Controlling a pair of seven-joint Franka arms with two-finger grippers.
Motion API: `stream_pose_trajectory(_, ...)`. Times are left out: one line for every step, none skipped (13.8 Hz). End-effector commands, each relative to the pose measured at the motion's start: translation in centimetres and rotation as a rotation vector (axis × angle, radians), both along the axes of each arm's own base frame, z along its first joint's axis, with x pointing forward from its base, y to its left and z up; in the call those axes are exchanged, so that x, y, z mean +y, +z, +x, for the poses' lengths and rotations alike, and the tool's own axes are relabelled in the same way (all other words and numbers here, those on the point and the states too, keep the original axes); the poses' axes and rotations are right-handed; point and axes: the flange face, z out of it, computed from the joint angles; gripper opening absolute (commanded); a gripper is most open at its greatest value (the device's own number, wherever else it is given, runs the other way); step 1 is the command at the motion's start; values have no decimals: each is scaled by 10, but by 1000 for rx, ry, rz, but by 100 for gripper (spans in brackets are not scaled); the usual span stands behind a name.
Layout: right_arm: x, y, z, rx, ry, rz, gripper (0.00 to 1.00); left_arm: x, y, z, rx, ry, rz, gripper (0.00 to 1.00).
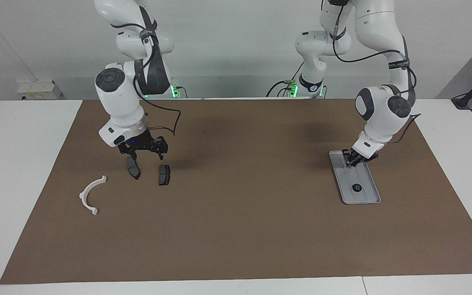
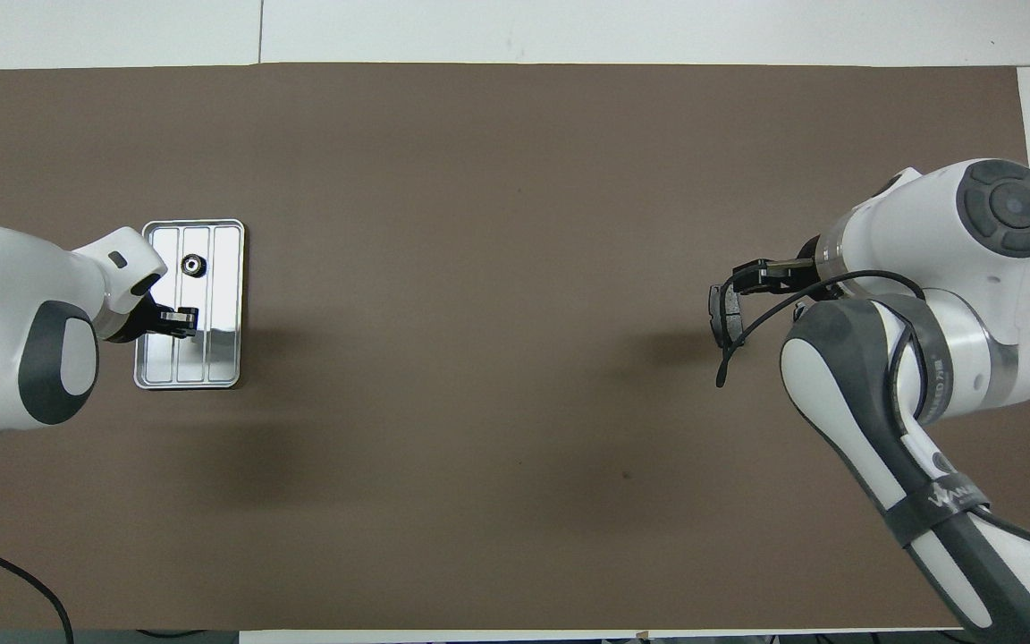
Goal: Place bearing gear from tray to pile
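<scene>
Two arms: both Franka arms reach out over a brown mat (image 1: 236, 229) that covers most of the white table.
Tray: the ridged silver tray (image 1: 364, 179) lies on the mat toward the left arm's end of the table, its length running away from the robots.
Bearing gear: one small dark bearing gear (image 1: 357, 188) sits in the tray, in the half farther from the robots.
Left gripper: the left gripper (image 1: 355, 158) is down low at the tray's end nearer the robots, fingers partly closed; whether anything is pinched between them cannot be told.
Pile: two dark grey brake pads (image 1: 164, 175) lie side by side toward the right arm's end, and a white half-ring bracket (image 1: 83, 193) lies near them, farther from the robots and closer to the table's end.
Right gripper: the right gripper (image 1: 148, 155) hangs just over the brake pads with its fingers spread apart, holding nothing.
Gear and pile: well apart, about half the mat's length between them.
</scene>
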Motion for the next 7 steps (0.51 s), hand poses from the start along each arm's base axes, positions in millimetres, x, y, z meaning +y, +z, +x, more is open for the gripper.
stream_pose_trajectory(2,1,1,-8,-14,22,100,-3,86,36,47,-1,-7,0)
stream_pose_trajectory(2,1,1,-7,-14,22,100,-14,114,47,50,40,-38,0)
stream_pose_trajectory(2,1,1,-4,-12,20,100,-50,133,55,41,114,-48,0)
stream_pose_trajectory(2,1,1,-4,-11,20,100,-98,135,55,29,155,-41,0)
stream_pose_trajectory(2,2,1,-5,-11,20,100,-148,136,49,8,173,-40,0)
stream_pose_trajectory(2,2,1,-5,-11,20,100,-189,131,39,-1,214,-38,0)
stream_pose_trajectory(2,2,1,-7,-13,20,100,-238,121,23,-19,227,-44,0)
